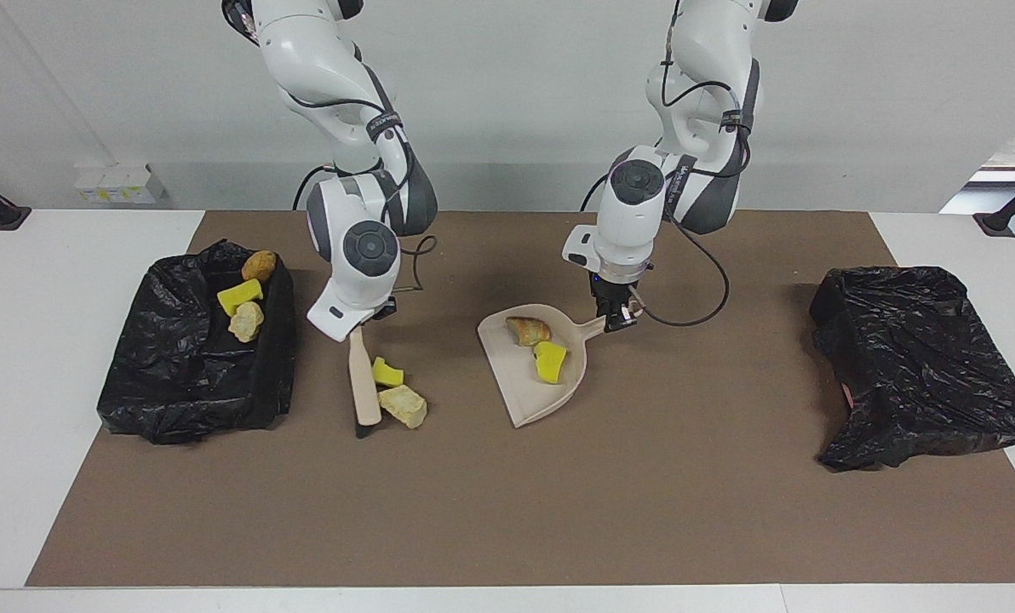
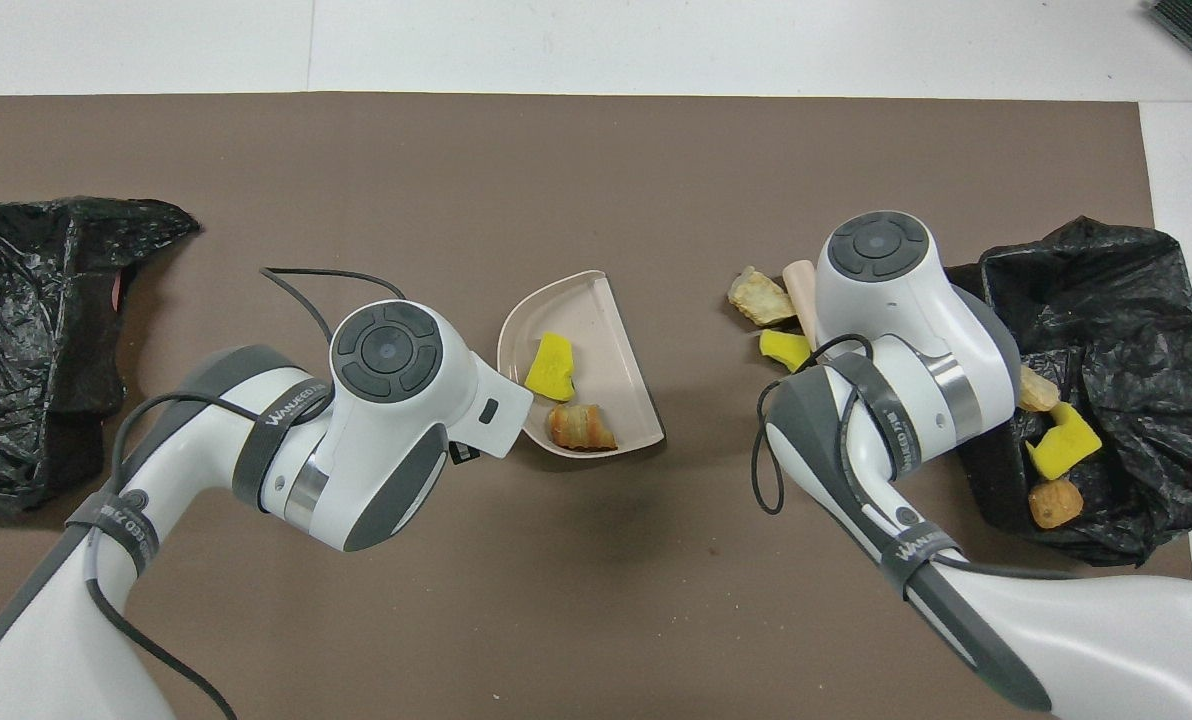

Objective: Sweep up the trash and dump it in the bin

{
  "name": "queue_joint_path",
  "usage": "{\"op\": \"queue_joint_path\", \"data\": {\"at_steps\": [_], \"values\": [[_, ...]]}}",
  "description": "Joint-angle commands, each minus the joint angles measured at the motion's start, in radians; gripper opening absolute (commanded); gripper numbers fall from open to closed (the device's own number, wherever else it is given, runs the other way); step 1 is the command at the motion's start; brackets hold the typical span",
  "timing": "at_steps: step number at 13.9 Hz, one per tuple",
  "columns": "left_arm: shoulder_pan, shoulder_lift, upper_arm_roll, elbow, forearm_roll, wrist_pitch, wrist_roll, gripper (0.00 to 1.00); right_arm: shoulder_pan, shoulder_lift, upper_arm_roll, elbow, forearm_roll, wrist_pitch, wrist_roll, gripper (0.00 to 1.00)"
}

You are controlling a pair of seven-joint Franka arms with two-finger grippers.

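Nearest the robots, the left gripper (image 1: pixel 616 322) is clenching the dustpan (image 1: pixel 535 368) handle, its mouth pointing toward the right in the overhead view, holding a yellow sponge (image 1: pixel 549 362) and a brown lump (image 1: pixel 527 330). If tilted, both could be sliding out. The right gripper (image 1: pixel 363 328) is grasping the brush (image 1: pixel 364 383) — its long axis running away from the robots — beside loose trash (image 1: pixel 401 403). The brush could be scattering these. The black-lined bin (image 1: pixel 175 383) is holding three pieces.

One camera looks down from high across the counter (image 1: pixel 507 511), facing the robots; another sits above them, steeply downward — both share the brown mat (image 2: pixel 596 180).
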Motion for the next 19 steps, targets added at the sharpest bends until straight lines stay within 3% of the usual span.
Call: {"op": "queue_joint_path", "data": {"at_steps": [1,6,10,15,17,19], "values": [[-0.029,-0.036,0.008,-0.031,0.035,-0.037,-0.016,0.00,0.057,-0.011,0.012,0.001,0.113,0.013,-0.043,0.00],[-0.066,-0.048,0.008,-0.069,0.035,-0.025,-0.018,0.00,0.218,-0.021,0.012,0.040,0.308,-0.005,-0.020,0.00],[-0.058,-0.045,0.008,-0.074,0.035,0.022,-0.015,0.00,0.211,-0.096,0.010,0.076,0.344,-0.090,-0.017,0.00],[-0.049,-0.040,0.006,-0.075,0.035,0.038,-0.016,0.00,0.193,-0.192,-0.001,0.070,0.330,-0.258,-0.015,0.00],[-0.049,-0.040,0.006,-0.075,0.035,0.038,-0.016,0.00,0.154,-0.184,-0.001,0.063,0.312,-0.213,-0.026,0.00],[-0.049,-0.040,0.006,-0.077,0.035,0.039,-0.012,0.00,0.150,-0.175,0.001,0.063,0.208,-0.136,-0.027,0.00]]}}
